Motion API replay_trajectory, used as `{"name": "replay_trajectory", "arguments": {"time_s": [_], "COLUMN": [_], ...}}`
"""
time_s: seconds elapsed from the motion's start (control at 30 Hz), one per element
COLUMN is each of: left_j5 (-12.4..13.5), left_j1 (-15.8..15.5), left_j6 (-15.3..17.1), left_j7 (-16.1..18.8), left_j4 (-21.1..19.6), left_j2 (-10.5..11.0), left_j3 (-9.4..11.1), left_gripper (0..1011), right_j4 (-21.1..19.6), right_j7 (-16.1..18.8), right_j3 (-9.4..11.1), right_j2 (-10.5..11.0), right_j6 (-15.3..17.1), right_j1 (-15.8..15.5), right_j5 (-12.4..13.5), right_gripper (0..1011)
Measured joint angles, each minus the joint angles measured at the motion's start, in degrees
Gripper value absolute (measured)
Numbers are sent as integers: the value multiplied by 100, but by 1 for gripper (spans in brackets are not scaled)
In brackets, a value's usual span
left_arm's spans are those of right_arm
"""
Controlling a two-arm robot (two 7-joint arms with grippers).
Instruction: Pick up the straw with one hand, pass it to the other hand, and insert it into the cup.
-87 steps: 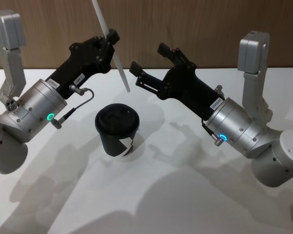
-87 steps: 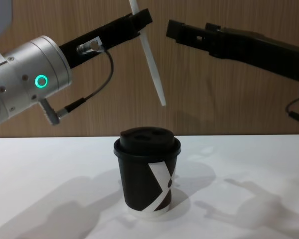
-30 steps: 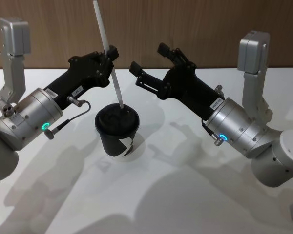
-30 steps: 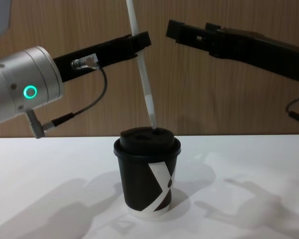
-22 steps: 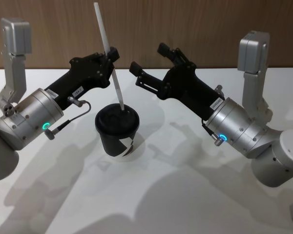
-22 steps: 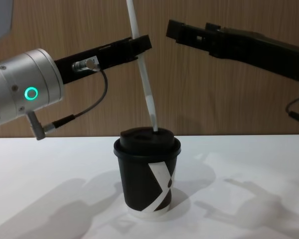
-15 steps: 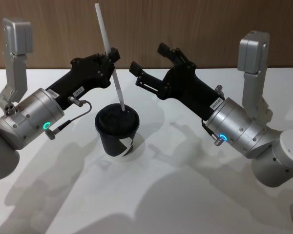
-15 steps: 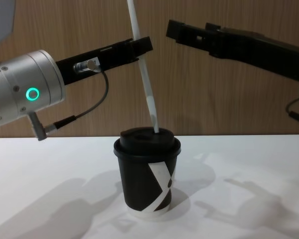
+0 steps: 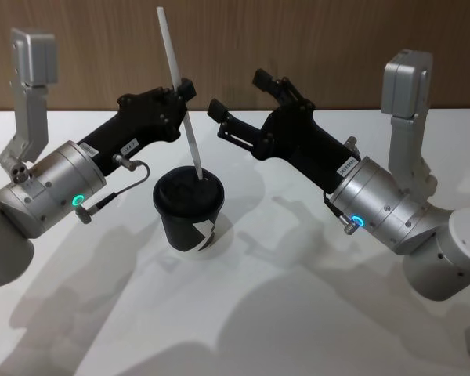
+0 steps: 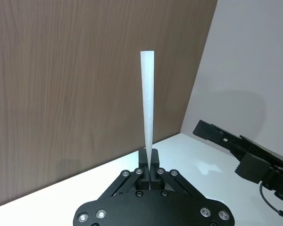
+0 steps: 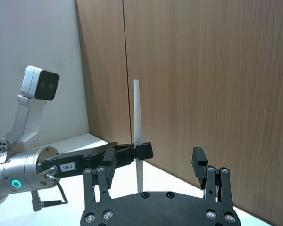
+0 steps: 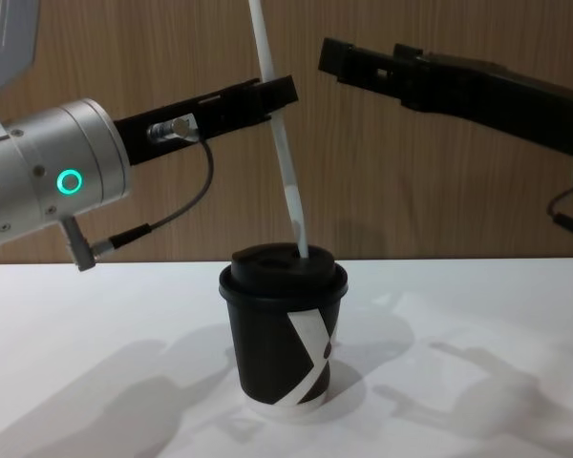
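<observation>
The white straw [image 9: 180, 102] stands nearly upright, leaning a little. My left gripper [image 9: 184, 88] is shut on it about midway along its length, as the left wrist view shows at the straw [image 10: 147, 108]. Its lower tip touches the top of the domed lid of the black cup [image 9: 189, 211], seen from the side as the cup [image 12: 282, 324] under the straw [image 12: 282, 143]. Whether the tip is inside the lid's hole I cannot tell. My right gripper [image 9: 239, 92] hangs open just right of the straw, above and behind the cup, holding nothing.
The cup stands alone on the white table [image 9: 298, 313], with a wood-panelled wall behind. Both arms reach in over the table from either side, their silver wrists low at left and right.
The left gripper brought the straw down until its tip met the cup's lid, tilting the straw a little closer to upright. The right arm has not moved.
</observation>
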Motion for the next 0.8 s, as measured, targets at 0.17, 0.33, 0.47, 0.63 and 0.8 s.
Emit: {"name": "replay_trajectory", "arguments": {"time_s": [0.17,0.33,0.47,0.63,0.8], "left_j5": [29,65,82,94,106], "left_j1": [-21,-47,-62,-79,-80], "left_j6": [57,117,153,194,215], "left_j7": [-11,-22,-34,-51,-53], "left_j4": [29,62,88,126,133], "left_j2": [-8,-15,-20,-26,-25], "left_j3": [14,41,58,87,104], "left_gripper": [5,5,5,40,194], "right_j4": [0,0,0,0,0], "right_j7": [0,0,0,0,0], "right_j3": [0,0,0,0,0], "right_j2": [0,0,0,0,0], "right_j6": [0,0,0,0,0], "right_j1": [0,0,0,0,0], "right_j5": [0,0,0,0,0], "right_gripper": [1001,1001,1001,1001,1001]}}
